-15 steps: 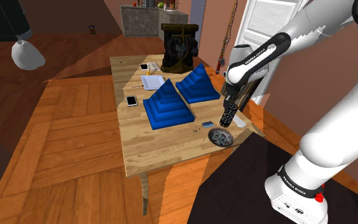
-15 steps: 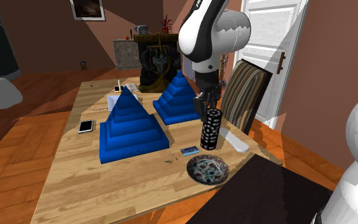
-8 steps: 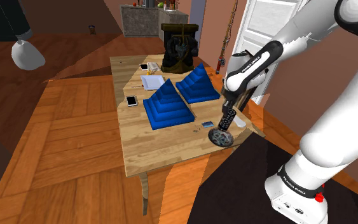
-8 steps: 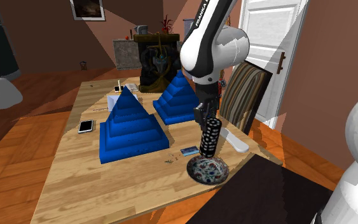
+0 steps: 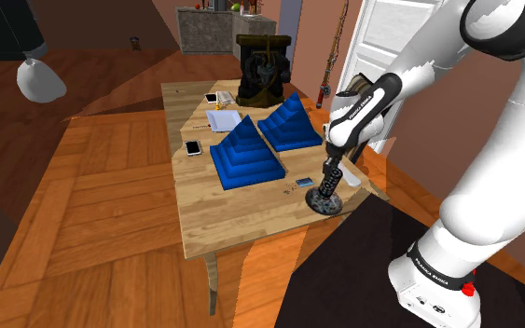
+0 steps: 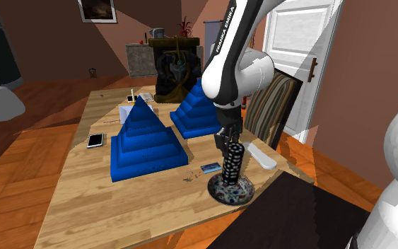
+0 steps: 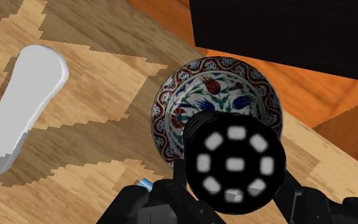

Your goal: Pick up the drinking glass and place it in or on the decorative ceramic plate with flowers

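Note:
The drinking glass [image 6: 232, 161] is a tall black cylinder dotted with pale spots. My gripper [image 6: 230, 143] is shut on its upper part and holds it upright, right over the flowered plate [image 6: 241, 191] near the table's edge. In the shoulder view the glass [image 5: 330, 177] reaches down to the plate [image 5: 322, 202]; whether it touches I cannot tell. In the wrist view the glass's spotted top end sits between my fingers [image 7: 311, 202], covering part of the plate [image 7: 199, 89] with its red, blue and green flowers.
Two blue stepped pyramids [image 6: 144, 138] [image 6: 197, 109] stand mid-table. A small blue card [image 6: 209, 168] and a white oblong object [image 7: 21, 105] lie close to the plate. A phone [image 6: 95, 140], papers and a dark bag [image 6: 174, 71] sit farther back. A striped chair [image 6: 269, 102] is beyond the table.
My gripper has lowered the glass over the plate; a second ago it hung higher.

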Robot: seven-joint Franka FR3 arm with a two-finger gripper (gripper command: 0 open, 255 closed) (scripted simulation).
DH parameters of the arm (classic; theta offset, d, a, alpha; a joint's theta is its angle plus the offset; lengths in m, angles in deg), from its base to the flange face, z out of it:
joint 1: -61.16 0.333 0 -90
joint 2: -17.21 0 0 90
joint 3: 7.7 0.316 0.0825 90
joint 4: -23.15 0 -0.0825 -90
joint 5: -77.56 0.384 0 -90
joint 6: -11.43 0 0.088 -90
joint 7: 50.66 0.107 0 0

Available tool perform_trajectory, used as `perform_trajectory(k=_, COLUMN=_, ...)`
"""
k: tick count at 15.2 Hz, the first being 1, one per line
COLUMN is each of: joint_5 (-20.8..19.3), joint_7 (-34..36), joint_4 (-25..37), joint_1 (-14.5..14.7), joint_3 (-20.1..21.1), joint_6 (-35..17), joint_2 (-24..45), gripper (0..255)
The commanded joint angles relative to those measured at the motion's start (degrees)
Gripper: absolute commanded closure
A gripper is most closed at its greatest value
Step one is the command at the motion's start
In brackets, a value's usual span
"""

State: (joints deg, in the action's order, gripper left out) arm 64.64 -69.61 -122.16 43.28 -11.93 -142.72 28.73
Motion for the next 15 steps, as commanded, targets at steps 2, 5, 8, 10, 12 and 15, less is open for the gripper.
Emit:
perform_trajectory(k=2, joint_5=-0.5, joint_7=0.5, joint_4=0.5, joint_1=0.1, joint_3=-0.2, joint_6=-2.1, joint_2=2.6, gripper=255)
perform_trajectory(k=5, joint_5=-1.1, joint_7=1.2, joint_4=0.9, joint_1=0.2, joint_3=-0.5, joint_6=-4.5, joint_2=5.4, gripper=255)
perform_trajectory(k=8, joint_5=-1.1, joint_7=1.2, joint_4=0.9, joint_1=0.2, joint_3=-0.5, joint_6=-4.5, joint_2=5.4, gripper=255)
perform_trajectory(k=10, joint_5=-1.1, joint_7=1.2, joint_4=0.9, joint_1=0.2, joint_3=-0.5, joint_6=-4.5, joint_2=5.4, gripper=255)
perform_trajectory(k=12, joint_5=-1.1, joint_7=1.2, joint_4=0.9, joint_1=0.2, joint_3=-0.5, joint_6=-4.5, joint_2=5.4, gripper=255)
perform_trajectory(k=15, joint_5=-1.1, joint_7=1.2, joint_4=1.0, joint_1=0.2, joint_3=-0.5, joint_6=-4.5, joint_2=5.4, gripper=0)
